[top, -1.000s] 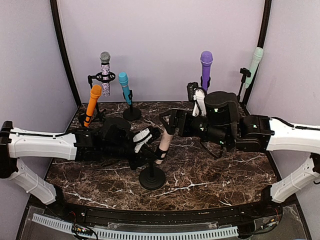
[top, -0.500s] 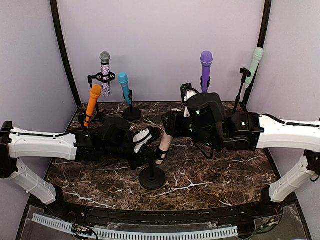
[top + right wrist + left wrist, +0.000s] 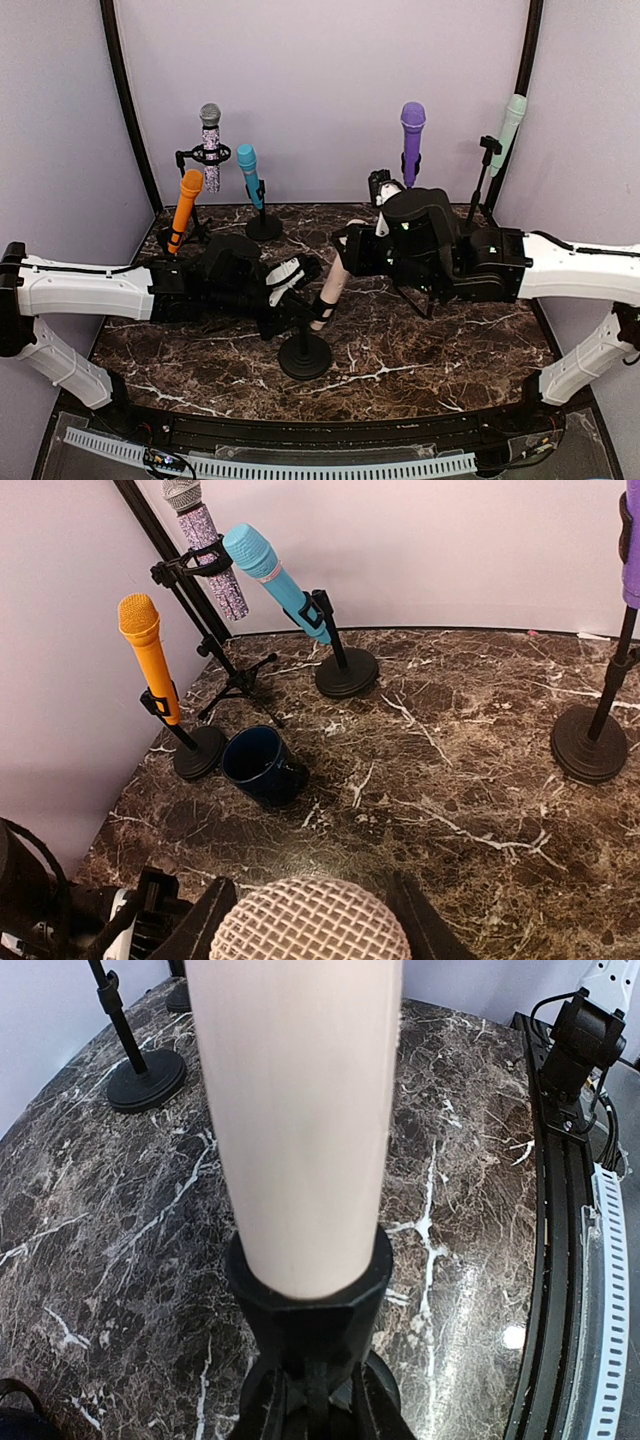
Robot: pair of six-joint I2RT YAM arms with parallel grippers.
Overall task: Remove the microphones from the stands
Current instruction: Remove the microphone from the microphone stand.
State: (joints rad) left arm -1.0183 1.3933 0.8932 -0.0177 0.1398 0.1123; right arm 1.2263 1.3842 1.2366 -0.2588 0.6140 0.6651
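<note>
A pale beige microphone leans in a black clip on a short stand with a round base at the table's middle. My left gripper is shut on the stand just under the clip. In the left wrist view the microphone body fills the upper frame above the clip, and the left gripper has a dark finger on each side of the post. My right gripper is at the microphone's top. Its fingers press both sides of the mesh head.
Other microphones stand on stands along the back: orange, glittery silver, teal, purple and mint. A dark blue mug sits near the orange one's base. The walls curve round behind.
My right arm has shifted left onto the microphone's head and its jaws have closed in on the mesh. The left arm and the stand have stayed put.
</note>
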